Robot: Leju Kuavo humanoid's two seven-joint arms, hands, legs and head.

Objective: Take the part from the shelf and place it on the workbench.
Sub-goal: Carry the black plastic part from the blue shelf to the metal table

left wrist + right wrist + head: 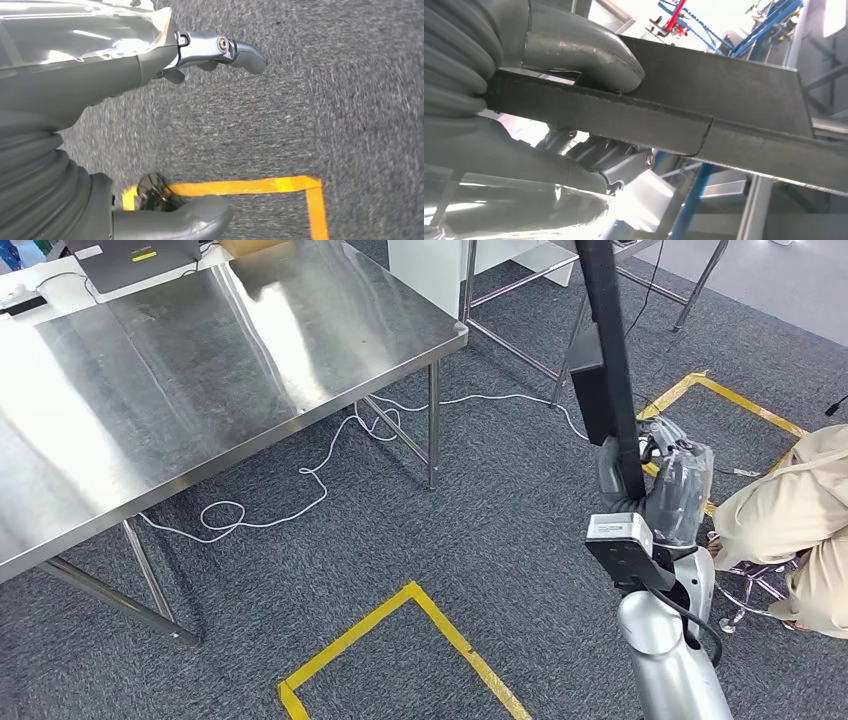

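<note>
The part (607, 350) is a long dark metal piece, sort of an angled bar, and it's up in the air in the robot's right hand (668, 490). In the head view it runs from the hand up past the top edge of the picture, standing nearly upright with a slight lean. The right wrist view shows the grip pretty clearly: the thick grey thumb (589, 52) presses on one face of the part (704, 107) while darker fingers (609, 160) curl in underneath, so it's properly clamped.

The workbench (200, 370), a shiny steel table, sits off to the left of the robot, well apart from the part. A laptop (135, 260) is on a white table beyond it, and a white cable (300, 475) snakes across the grey carpet under it. Yellow tape (400, 635) marks boxes on the floor.

The left hand (150, 75) hangs over the carpet holding nothing, fingers loose and apart, with yellow tape below it in the left wrist view.

A person in beige trousers (790, 510) is just beside the robot's right arm.
</note>
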